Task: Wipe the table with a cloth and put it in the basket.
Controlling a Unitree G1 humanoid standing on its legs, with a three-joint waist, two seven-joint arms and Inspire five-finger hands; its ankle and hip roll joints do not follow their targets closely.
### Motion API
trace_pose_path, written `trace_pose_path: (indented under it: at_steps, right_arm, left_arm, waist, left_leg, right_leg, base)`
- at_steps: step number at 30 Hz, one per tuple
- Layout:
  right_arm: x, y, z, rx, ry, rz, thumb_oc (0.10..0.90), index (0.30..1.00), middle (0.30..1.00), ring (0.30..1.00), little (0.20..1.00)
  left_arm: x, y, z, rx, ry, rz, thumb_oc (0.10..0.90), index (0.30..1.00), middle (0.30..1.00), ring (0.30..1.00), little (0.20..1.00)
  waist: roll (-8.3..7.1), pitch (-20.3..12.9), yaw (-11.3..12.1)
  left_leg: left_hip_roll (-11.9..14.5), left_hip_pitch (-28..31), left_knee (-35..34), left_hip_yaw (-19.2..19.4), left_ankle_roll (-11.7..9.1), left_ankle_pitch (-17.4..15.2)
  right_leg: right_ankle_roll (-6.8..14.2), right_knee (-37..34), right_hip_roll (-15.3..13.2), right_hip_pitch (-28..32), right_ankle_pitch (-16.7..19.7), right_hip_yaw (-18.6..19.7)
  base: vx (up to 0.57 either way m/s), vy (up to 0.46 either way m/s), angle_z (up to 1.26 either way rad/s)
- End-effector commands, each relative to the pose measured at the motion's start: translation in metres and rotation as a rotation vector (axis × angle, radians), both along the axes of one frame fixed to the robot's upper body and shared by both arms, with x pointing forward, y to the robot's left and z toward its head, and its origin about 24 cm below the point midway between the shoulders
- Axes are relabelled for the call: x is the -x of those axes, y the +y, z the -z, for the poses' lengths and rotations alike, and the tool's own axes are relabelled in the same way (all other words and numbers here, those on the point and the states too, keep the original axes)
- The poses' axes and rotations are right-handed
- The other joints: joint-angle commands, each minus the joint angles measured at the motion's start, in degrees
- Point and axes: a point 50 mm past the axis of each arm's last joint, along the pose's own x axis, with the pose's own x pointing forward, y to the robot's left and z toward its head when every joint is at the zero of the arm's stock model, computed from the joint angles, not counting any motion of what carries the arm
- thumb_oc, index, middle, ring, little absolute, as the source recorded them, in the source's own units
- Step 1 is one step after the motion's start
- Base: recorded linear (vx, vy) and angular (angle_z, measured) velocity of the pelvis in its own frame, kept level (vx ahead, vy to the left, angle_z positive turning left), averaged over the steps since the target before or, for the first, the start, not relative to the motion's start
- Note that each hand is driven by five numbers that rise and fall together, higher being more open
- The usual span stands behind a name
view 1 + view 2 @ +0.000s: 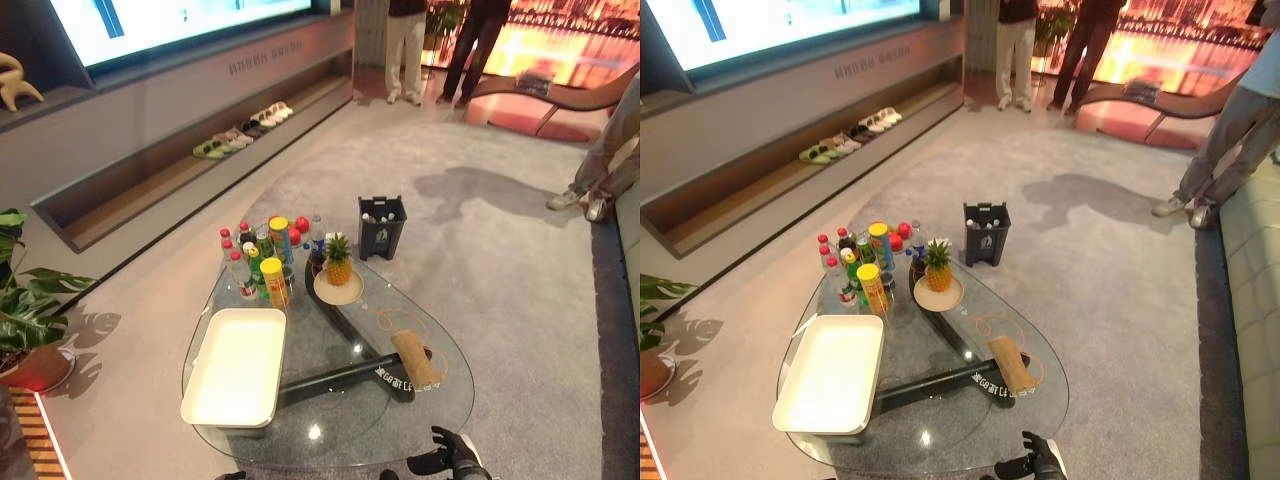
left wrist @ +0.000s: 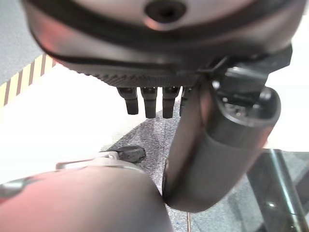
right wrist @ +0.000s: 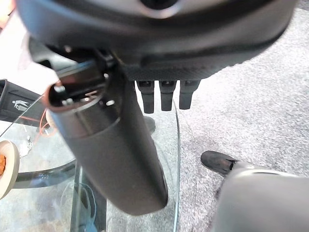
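The right hand is hanging just off the table's near edge, its fingers relaxed and holding nothing. The left hand is likewise sitting empty with loose fingers, low beside the table. The cloth is lying rolled on the glass, right of centre, just ahead of the right hand, with a thin orange cord looping around it. The tray is sitting on the left; bottles and a pineapple are crowding the far end. The basket is standing on the carpet just beyond the table. Judging from this, the reach is coming first: the right hand should be going forward over the edge, coming down on the roll's middle and closing across its width, avoiding the cord.
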Motion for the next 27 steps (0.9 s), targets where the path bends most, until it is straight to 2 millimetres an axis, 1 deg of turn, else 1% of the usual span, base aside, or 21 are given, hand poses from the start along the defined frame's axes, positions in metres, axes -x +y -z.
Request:
trace_pose_path:
  at_steps: [1,3,4,5,6,8,10,11,12,13,14,16,19,20,21,22,23,24,26,27]
  right_arm:
    - [-0.059,0.004,-0.035,0.045,-0.261,0.009,0.800,0.900,0.900,0.900,0.900]
    - [-0.078,0.005,-0.053,0.076,-0.373,0.012,0.800,0.900,0.900,0.900,0.900]
    - [-0.083,0.005,-0.059,0.083,-0.403,0.015,0.800,0.900,0.900,0.900,0.900]
    - [-0.089,0.005,-0.065,0.096,-0.441,0.019,0.800,0.900,0.900,0.900,0.900]
    - [-0.095,0.007,-0.073,0.094,-0.493,0.046,0.800,0.900,0.900,0.900,0.900]
    - [-0.104,0.009,-0.084,0.109,-0.564,0.061,0.800,0.900,0.900,0.900,0.900]
    - [-0.114,0.013,-0.099,0.143,-0.635,0.074,0.800,0.900,0.900,0.900,0.900]
    - [-0.117,0.012,-0.105,0.159,-0.664,0.083,0.800,0.900,0.900,0.900,0.900]
    - [-0.121,0.009,-0.111,0.180,-0.703,0.093,0.800,0.900,0.900,0.900,0.900]
    - [-0.124,0.006,-0.120,0.205,-0.751,0.104,0.800,0.900,0.900,0.900,0.900]
    - [-0.127,0.005,-0.126,0.217,-0.774,0.108,0.800,0.900,0.900,0.900,0.900]
    - [-0.137,0.001,-0.149,0.265,-0.868,0.136,0.800,0.900,0.900,0.900,0.900]
    - [-0.143,-0.001,-0.166,0.302,-0.939,0.160,0.800,0.900,0.900,0.900,0.900]
    - [-0.148,-0.004,-0.180,0.324,-0.994,0.180,0.800,0.900,0.900,0.900,0.900]
    - [-0.151,-0.005,-0.187,0.328,-1.019,0.194,0.800,0.900,0.900,0.900,0.900]
    - [-0.153,-0.005,-0.192,0.331,-1.040,0.202,0.800,0.900,0.900,0.900,0.900]
    - [-0.156,-0.006,-0.202,0.337,-1.078,0.217,0.800,0.900,0.900,0.900,0.900]
    - [-0.158,-0.006,-0.206,0.340,-1.093,0.224,0.800,0.900,0.900,0.900,0.900]
    - [-0.162,-0.008,-0.224,0.343,-1.157,0.255,0.800,0.900,0.900,0.900,0.900]
    - [-0.163,-0.008,-0.224,0.343,-1.160,0.256,0.800,0.900,0.900,0.900,0.900]
  left_arm:
    - [-0.023,-0.020,-0.002,0.026,-0.040,-0.010,0.800,0.900,0.900,0.900,0.900]
    - [-0.036,-0.022,-0.007,0.020,-0.083,-0.008,0.800,0.900,0.900,0.900,0.900]
    - [-0.040,-0.023,-0.008,0.019,-0.096,-0.007,0.800,0.900,0.900,0.900,0.900]
    - [-0.049,-0.022,-0.012,-0.001,-0.171,-0.109,0.800,0.900,0.900,0.900,0.900]
    - [-0.053,-0.032,-0.013,-0.025,-0.195,-0.093,0.800,0.900,0.900,0.900,0.900]
    - [-0.054,-0.036,-0.013,-0.010,-0.215,-0.101,0.800,0.900,0.900,0.900,0.900]
    - [-0.056,-0.042,-0.014,-0.010,-0.240,-0.104,0.800,0.900,0.900,0.900,0.900]
    - [-0.057,-0.041,-0.014,-0.008,-0.241,-0.103,0.800,0.900,0.900,0.900,0.900]
    - [-0.063,-0.035,-0.019,-0.029,-0.311,-0.065,0.800,0.900,0.900,0.900,0.900]
    - [-0.064,-0.027,-0.020,-0.025,-0.322,-0.067,0.800,0.900,0.900,0.900,0.900]
    - [-0.065,-0.023,-0.021,-0.021,-0.330,-0.070,0.800,0.900,0.900,0.900,0.900]
    - [-0.064,-0.014,-0.022,-0.008,-0.355,-0.079,0.800,0.900,0.900,0.900,0.900]
    - [-0.062,-0.011,-0.023,-0.001,-0.372,-0.080,0.800,0.900,0.900,0.900,0.900]
    - [-0.063,-0.011,-0.024,0.004,-0.396,-0.077,0.800,0.900,0.900,0.900,0.900]
    - [-0.064,-0.011,-0.024,0.005,-0.401,-0.076,0.800,0.900,0.900,0.900,0.900]
    - [-0.065,-0.011,-0.025,0.007,-0.413,-0.075,0.800,0.900,0.900,0.900,0.900]
    - [-0.069,-0.012,-0.027,0.009,-0.430,-0.074,0.800,0.900,0.900,0.900,0.900]
    - [-0.071,-0.012,-0.028,0.011,-0.439,-0.072,0.800,0.900,0.900,0.900,0.900]
    - [-0.080,-0.015,-0.033,0.018,-0.477,-0.066,0.800,0.900,0.900,0.900,0.900]
    - [-0.080,-0.015,-0.034,0.019,-0.478,-0.066,0.800,0.900,0.900,0.900,0.900]
  waist:
    - [-0.62,3.6,-1.7]
    - [-0.66,5.8,-1.9]
    - [-0.67,6.4,-1.9]
    - [-0.68,7.1,-1.9]
    - [-1.70,8.1,-1.2]
    - [-2.17,9.5,-1.1]
    - [-2.17,10.9,-1.3]
    - [-2.17,11.4,-1.4]
    - [-2.12,12.0,-1.4]
    - [-1.92,12.6,-1.6]
    - [-1.78,13.0,-1.7]
    - [-1.18,14.6,-2.0]
    - [-0.74,15.8,-2.0]
    - [-0.41,16.9,-1.9]
    - [-0.29,17.5,-1.9]
    - [-0.20,18.0,-1.9]
    - [-0.08,18.8,-1.9]
    - [-0.02,19.2,-1.8]
    - [0.21,20.5,-1.8]
    - [0.22,20.6,-1.8]
  left_leg:
    - [-2.2,-5.5,1.4,-2.5,2.9,2.5]
    - [-2.4,-7.9,2.6,-2.6,3.0,2.7]
    - [-2.5,-8.7,2.9,-2.7,3.0,2.8]
    - [-2.6,-9.5,3.3,-2.8,3.0,2.9]
    - [-2.9,-11.0,4.5,-3.1,3.2,2.6]
    - [-2.9,-12.7,5.5,-3.7,2.9,2.8]
    - [-3.2,-14.0,6.4,-4.0,2.8,3.0]
    - [-3.3,-14.7,6.9,-4.0,2.8,3.0]
    - [-3.4,-15.7,7.6,-4.0,2.8,2.9]
    - [-3.4,-16.6,8.2,-3.9,2.8,3.0]
    - [-3.5,-17.1,8.6,-3.9,2.7,3.0]
    - [-3.7,-19.1,10.0,-3.5,2.7,3.1]
    - [-3.8,-20.7,10.8,-3.3,2.6,3.2]
    - [-4.0,-22.2,11.4,-3.2,2.7,3.3]
    - [-4.0,-22.9,11.7,-3.1,2.7,3.4]
    - [-4.1,-23.4,11.9,-3.0,2.8,3.4]
    - [-4.2,-24.3,12.4,-3.0,2.8,3.4]
    - [-4.3,-24.7,12.6,-3.0,2.9,3.4]
    - [-4.6,-26.7,13.8,-2.9,2.9,3.4]
    - [-4.6,-26.8,13.8,-2.9,2.9,3.4]
  right_leg:
    - [-0.1,4.0,1.0,-0.4,-3.0,1.4]
    - [-0.2,5.0,1.1,-2.6,-2.9,1.5]
    - [-0.2,5.2,1.1,-3.1,-2.8,1.5]
    - [-0.3,5.5,1.1,-3.8,-2.7,1.6]
    - [-0.2,6.0,1.1,-4.7,-2.6,1.2]
    - [-0.2,6.8,1.1,-6.0,-2.4,0.9]
    - [-0.2,7.1,0.8,-7.1,-2.1,0.8]
    - [-0.3,7.6,0.7,-7.8,-2.0,0.9]
    - [-0.3,8.1,0.6,-8.7,-2.0,0.9]
    - [-0.5,8.5,0.5,-9.6,-1.9,1.1]
    - [-0.5,8.8,0.5,-10.1,-1.9,1.2]
    - [-0.7,9.9,0.5,-12.2,-1.9,1.5]
    - [-0.8,10.6,0.5,-13.7,-2.0,1.5]
    - [-0.9,11.3,0.5,-15.2,-1.9,1.6]
    - [-0.9,11.7,0.5,-15.9,-1.9,1.6]
    - [-0.9,11.9,0.5,-16.5,-1.9,1.6]
    - [-0.9,12.5,0.6,-17.5,-1.9,1.7]
    - [-1.0,12.7,0.5,-17.9,-1.9,1.7]
    - [-1.0,13.7,0.5,-19.7,-1.8,1.9]
    - [-1.0,13.8,0.5,-19.8,-1.9,1.9]
  base:
    - [-0.13,-0.015,-0.02]
    - [-0.15,-0.017,0.00]
    - [-0.12,-0.016,0.01]
    - [-0.12,-0.114,0.01]
    - [-0.10,-0.143,0.02]
    - [-0.08,-0.113,0.07]
    - [-0.05,-0.012,0.14]
    - [-0.05,0.003,0.08]
    - [-0.05,0.012,0.03]
    - [-0.05,0.031,0.01]
    - [-0.04,0.062,0.01]
    - [-0.05,0.083,0.00]
    - [-0.05,0.061,0.00]
    - [-0.07,0.062,0.03]
    - [-0.08,0.062,0.01]
    - [-0.06,0.049,0.00]
    - [-0.06,0.043,0.00]
    - [-0.05,0.058,0.01]
    - [-0.04,0.049,0.01]
    - [-0.04,0.044,0.02]
